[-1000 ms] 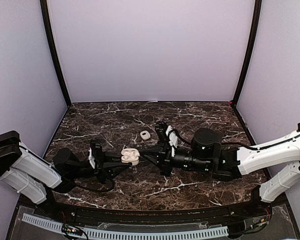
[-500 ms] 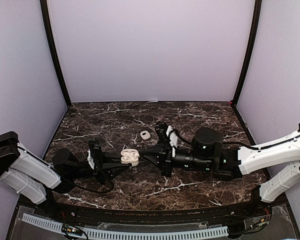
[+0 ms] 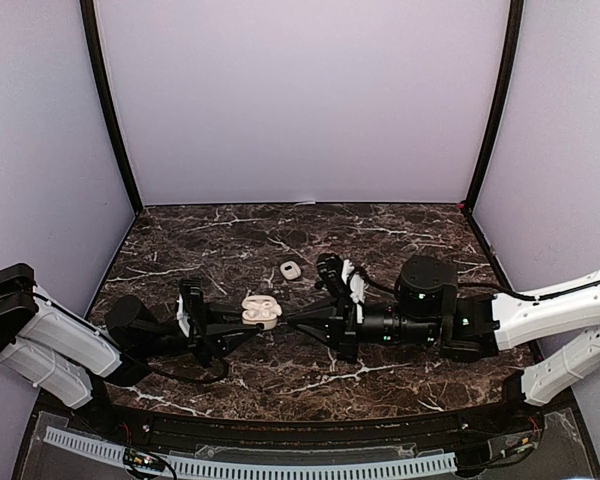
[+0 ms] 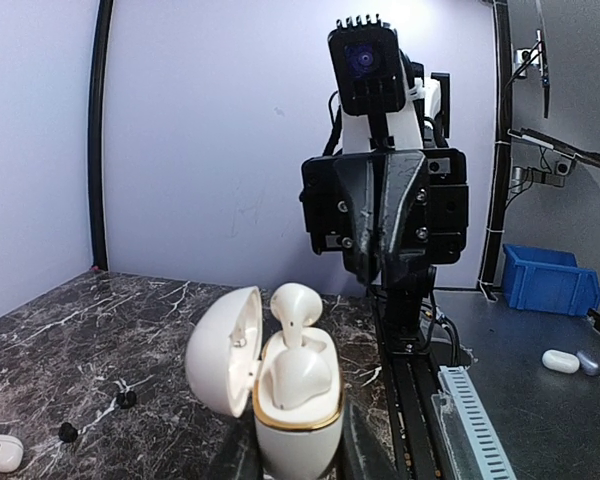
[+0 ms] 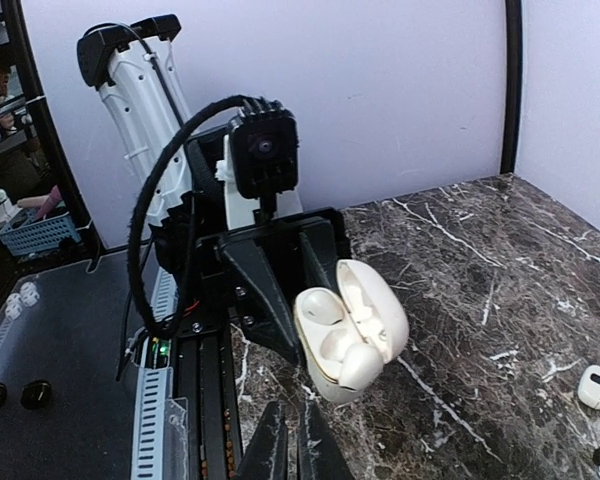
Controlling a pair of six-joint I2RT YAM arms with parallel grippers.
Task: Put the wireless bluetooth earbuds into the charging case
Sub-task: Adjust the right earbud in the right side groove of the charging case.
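My left gripper [image 4: 295, 458] is shut on a white charging case [image 4: 298, 425] with a gold rim, held upright above the table with its lid [image 4: 223, 350] swung open. One white earbud [image 4: 298, 378] sits in its pocket. A second white earbud [image 4: 295, 305] stands stem-down in the other pocket, its head sticking up above the rim. In the right wrist view the same case [image 5: 352, 338] faces me. My right gripper [image 5: 295, 442] is just short of it, fingers almost together, nothing between them. From above, the case [image 3: 262, 311] lies between both grippers [image 3: 292, 319].
A small white case [image 3: 290, 270] lies on the marble behind the grippers, also in the left wrist view as a small white case [image 4: 0, 452]. Two black buds [image 4: 127, 398] [image 4: 68, 432] lie near it. A blue bin [image 4: 548, 280] stands beyond the table edge.
My right gripper has drawn back to the right, away from the case, leaving the second white earbud standing in its pocket. The left gripper and case stay put.
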